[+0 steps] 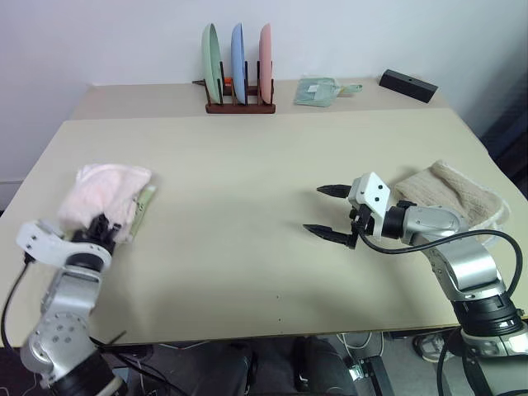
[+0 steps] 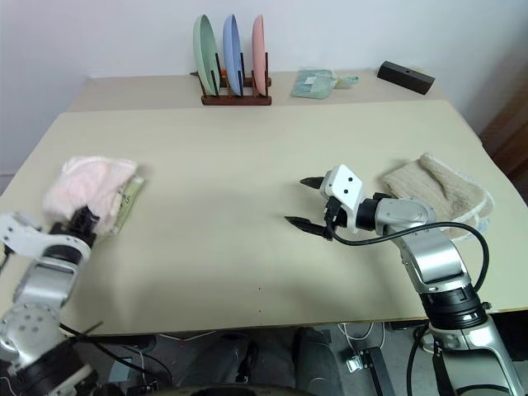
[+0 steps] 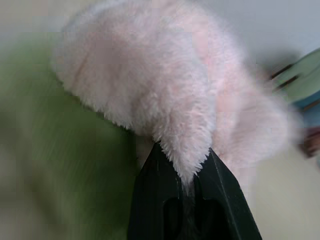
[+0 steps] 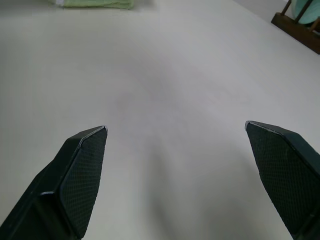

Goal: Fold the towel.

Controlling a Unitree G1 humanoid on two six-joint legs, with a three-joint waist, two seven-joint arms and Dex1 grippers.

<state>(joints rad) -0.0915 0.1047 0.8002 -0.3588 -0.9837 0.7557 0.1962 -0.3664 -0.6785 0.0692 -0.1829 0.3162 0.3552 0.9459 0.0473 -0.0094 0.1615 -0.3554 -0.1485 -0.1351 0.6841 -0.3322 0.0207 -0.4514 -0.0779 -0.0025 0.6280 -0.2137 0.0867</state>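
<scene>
Though bunched into a soft heap, the pink towel (image 1: 106, 193) lies at about nine o'clock on the table (image 1: 247, 165), its long axis hard to make out — it rests on a light green towel (image 1: 145, 203), mostly hidden beneath. The left gripper (image 3: 192, 172) pinches a hanging fold. At three o'clock the right gripper (image 1: 324, 209) hovers, fingers spread wide — beside a beige towel (image 1: 454, 194).

Both arms are built of rounded silver-grey metal segments with black joint rings. The right gripper (image 1: 327, 210) has a white angular housing with small dark screw holes and tapering black fingers (image 4: 80, 175) with a fine dimpled texture. Black cables loop along each forearm. The left gripper (image 1: 101, 227) has a white bracket.
</scene>
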